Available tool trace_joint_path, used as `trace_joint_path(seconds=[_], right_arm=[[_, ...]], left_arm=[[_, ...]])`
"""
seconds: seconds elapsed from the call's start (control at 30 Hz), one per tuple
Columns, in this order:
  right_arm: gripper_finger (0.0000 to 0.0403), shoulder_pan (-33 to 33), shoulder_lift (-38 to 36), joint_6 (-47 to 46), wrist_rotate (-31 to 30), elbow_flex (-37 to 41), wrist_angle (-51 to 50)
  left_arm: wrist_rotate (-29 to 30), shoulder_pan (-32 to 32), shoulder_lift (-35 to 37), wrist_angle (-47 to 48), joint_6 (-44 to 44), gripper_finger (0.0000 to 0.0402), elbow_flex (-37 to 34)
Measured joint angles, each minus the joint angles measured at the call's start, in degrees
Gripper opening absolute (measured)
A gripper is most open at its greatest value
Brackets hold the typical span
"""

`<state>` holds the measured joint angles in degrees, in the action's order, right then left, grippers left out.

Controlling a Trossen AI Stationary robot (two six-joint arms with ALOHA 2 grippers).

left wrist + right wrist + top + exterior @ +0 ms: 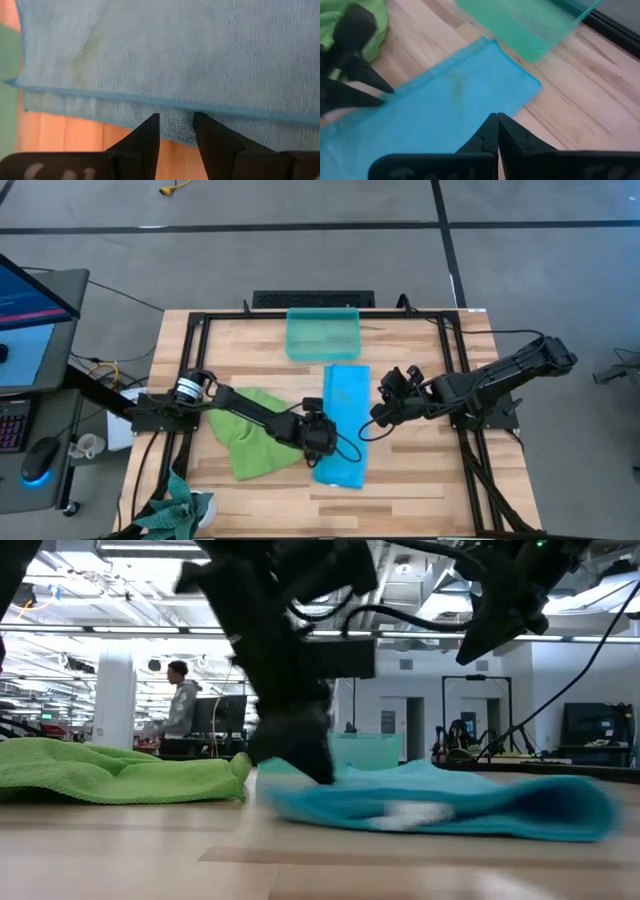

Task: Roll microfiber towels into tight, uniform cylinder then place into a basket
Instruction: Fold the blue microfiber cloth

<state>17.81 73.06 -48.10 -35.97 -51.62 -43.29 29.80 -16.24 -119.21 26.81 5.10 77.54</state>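
Observation:
The sky-blue towel (345,425) lies folded in a long strip on the table, running from near to far. It also shows in the left wrist view (165,55) and the right wrist view (445,110). The lime green towel (255,438) lies crumpled to its left. The teal-green basket (322,332) stands at the far middle. My left gripper (320,438) is slightly open, its tips down at the blue towel's left long edge (176,122). My right gripper (385,412) is shut and empty, raised above the towel's right side (490,635). My left gripper comes at the blue towel from above, pointing down. Its two fingertips (152,127) stand on the lower layer's edge (176,127), which sticks out from under the upper layer's hem. A flat strip of cloth lies between them. It is not pinched.
A dark frame (190,380) runs around the wooden table top. A plant (175,510) stands at the near left corner. A desk with a screen and a mouse (40,455) stands left of the table. A person (180,700) stands far back in the room.

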Motion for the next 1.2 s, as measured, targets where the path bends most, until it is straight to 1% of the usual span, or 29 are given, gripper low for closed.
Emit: trace_joint_path(seconds=[0.1, 0.23, 0.4, 0.5, 0.6, 0.73, 0.83, 0.93, 1.1, 1.2], right_arm=[[0.0027, 0.8, 0.0, 0.0, 0.0, 0.0, 0.0], [0.0027, 3.2, 0.0, 0.0, 0.1, -1.0, 0.0], [0.0027, 7.9, 0.0, 0.2, 0.0, -2.9, 0.9], [0.0027, 11.5, 0.0, 3.7, 0.0, -3.0, 3.9], [0.0027, 14.7, 0.3, 7.4, -0.1, -2.6, 7.9], [0.0027, 18.9, 0.5, 7.6, 0.0, -0.9, 11.9], [0.0027, 21.8, 0.5, 7.6, 0.0, 0.2, 13.9], [0.0027, 24.3, 0.5, 8.6, -0.1, 1.0, 18.1], [0.0027, 27.1, 0.5, 16.5, -0.1, 4.6, 28.0], [0.0027, 27.5, 0.5, 19.2, -0.1, 6.6, 30.7]], left_arm=[[3.1, -2.3, 3.0, 3.1, 0.7, 0.0116, 0.0], [6.5, -5.5, 6.3, 3.5, 1.3, 0.0116, -0.8], [6.5, -9.3, 9.3, 5.1, 2.3, 0.0116, -1.0], [6.5, -12.5, 9.6, 6.5, 2.9, 0.0116, -1.0], [6.5, -15.5, 9.7, 7.3, 0.6, 0.0116, -1.0], [6.5, -18.5, 9.7, 6.7, -1.4, 0.0116, -0.9], [6.5, -19.4, 9.7, 5.7, -2.0, 0.0116, -0.9], [4.6, -19.5, 9.6, 5.0, -0.7, 0.0116, -0.9], [-2.1, -19.0, 9.5, 4.9, 2.0, 0.0117, -0.9], [-2.8, -18.6, 9.5, 4.1, 2.5, 0.012, -0.9]])
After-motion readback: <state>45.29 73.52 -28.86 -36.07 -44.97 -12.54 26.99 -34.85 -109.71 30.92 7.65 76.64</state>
